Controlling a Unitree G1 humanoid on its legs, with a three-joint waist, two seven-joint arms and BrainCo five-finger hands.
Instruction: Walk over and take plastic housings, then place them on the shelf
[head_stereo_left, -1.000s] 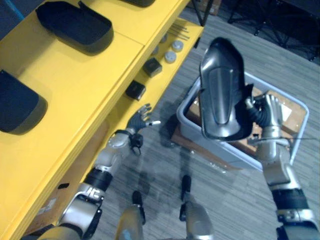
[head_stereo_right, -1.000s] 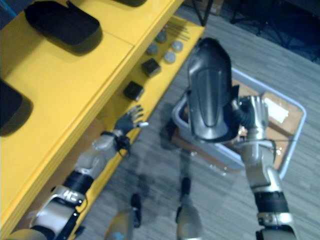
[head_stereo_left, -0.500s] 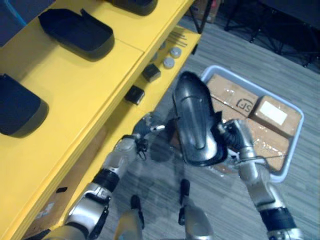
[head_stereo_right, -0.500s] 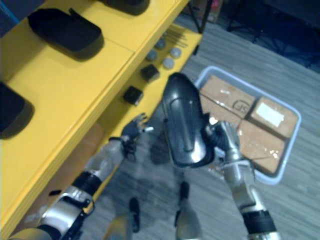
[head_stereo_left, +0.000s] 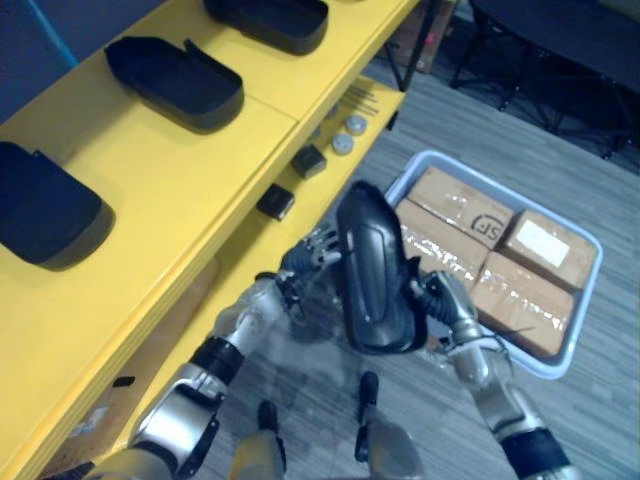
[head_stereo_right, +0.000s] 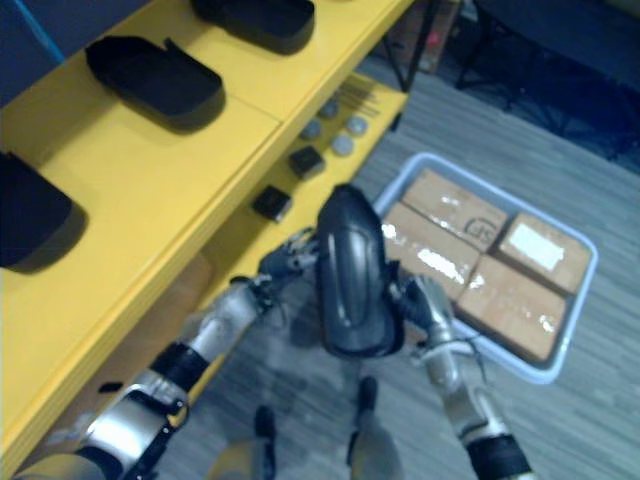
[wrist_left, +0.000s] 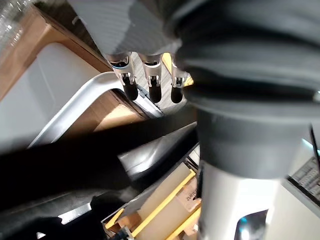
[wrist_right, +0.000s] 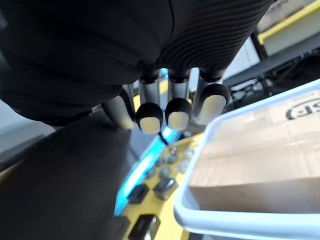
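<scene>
The right hand (head_stereo_left: 441, 301) is holding the long dark grey plastic housing (head_stereo_left: 372, 270) upright in curled fingers near the yellow shelf (head_stereo_left: 200, 170) (other black housings (head_stereo_left: 180, 72) are lying there), the left hand (head_stereo_left: 306, 258) is hovering beside the housing with straight fingers, so placing is remaining.

**Left wrist view: straight fingers over a dark housing**

Left hand (wrist_left: 151, 75), with its dark ribbed cover (wrist_left: 240, 55) large in the foreground; silver fingers straight and side by side, their dark tips close over the edge of the plastic housing (wrist_left: 65, 170); the housing is black and crosses mid-frame as a broad band, with a glossy grey patch; beyond the fingertips are the curved rim of a pale grey bin (wrist_left: 75, 112) and a brown panel (wrist_left: 17, 60); yellow strips (wrist_left: 165, 207) show past the housing.
</scene>
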